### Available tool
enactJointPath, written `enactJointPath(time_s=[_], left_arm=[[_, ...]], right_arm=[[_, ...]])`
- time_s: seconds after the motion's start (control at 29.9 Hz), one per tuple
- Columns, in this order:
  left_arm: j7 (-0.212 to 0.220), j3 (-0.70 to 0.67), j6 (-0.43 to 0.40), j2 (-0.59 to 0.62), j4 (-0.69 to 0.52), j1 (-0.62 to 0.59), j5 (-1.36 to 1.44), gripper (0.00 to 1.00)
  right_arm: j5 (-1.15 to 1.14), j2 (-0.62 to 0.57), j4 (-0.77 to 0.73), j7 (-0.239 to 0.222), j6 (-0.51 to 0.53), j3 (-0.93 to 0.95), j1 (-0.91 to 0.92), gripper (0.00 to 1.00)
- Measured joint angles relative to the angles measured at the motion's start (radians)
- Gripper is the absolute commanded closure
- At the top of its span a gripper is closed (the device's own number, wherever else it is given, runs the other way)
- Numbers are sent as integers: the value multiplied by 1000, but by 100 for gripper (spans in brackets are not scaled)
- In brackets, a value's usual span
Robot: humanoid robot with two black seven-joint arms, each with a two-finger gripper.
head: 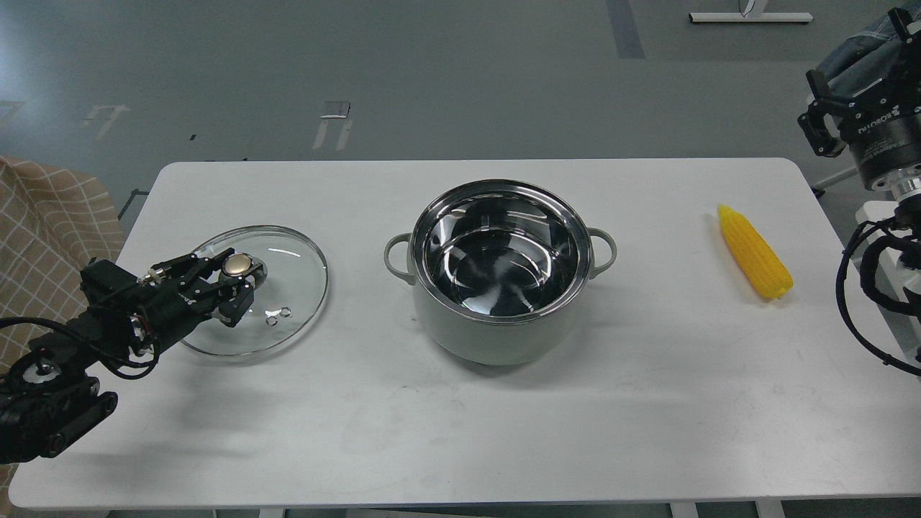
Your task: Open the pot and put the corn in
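Note:
The pale grey-green pot (pixel 501 331) stands open at the table's middle, its shiny steel inside empty. The glass lid (pixel 288 277) lies low on the table at the left, apart from the pot. My left gripper (pixel 232 282) is shut on the lid's metallic knob (pixel 234 265). The yellow corn (pixel 754 252) lies on the table at the right, pointed end away from me. My right gripper (pixel 856 65) hangs high beyond the table's far right corner, fingers apart and empty, well away from the corn.
The white table (pixel 460 432) spans the view; its front half is bare. A checked cloth (pixel 43 216) sits off the table's left edge. Cables (pixel 874 288) hang by the right edge.

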Motion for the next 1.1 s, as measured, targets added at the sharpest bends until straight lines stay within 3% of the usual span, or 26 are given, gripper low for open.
enactJointPath(time_s=[0.1,0.13,0.17,0.2,0.5,0.74,0.94,1.1], left_arm=[[0,0,0,-2,9,1,0,40],[0,0,0,-2,10,1,0,34],[0,0,0,-2,11,1,0,17],[0,0,0,-2,11,1,0,15],[0,-2,0,-2,2,-3,-53,8],[0,-5,-4,68,-100,-94,-285,7],[0,-19,-271,121,-149,-298,-574,6],[0,-20,-613,114,-117,-439,-963,4]], right_arm=[[0,-2,0,0,0,0,-2,0],[0,-2,0,0,0,0,-2,0],[0,-3,0,0,0,0,-3,0],[0,-4,0,0,0,0,-3,0],[0,-4,0,1,0,-1,-3,0],[-1,-10,0,1,0,-1,-6,0],[-61,-76,-1,1,0,-6,7,0],[-338,-162,1,0,0,-19,60,0]])
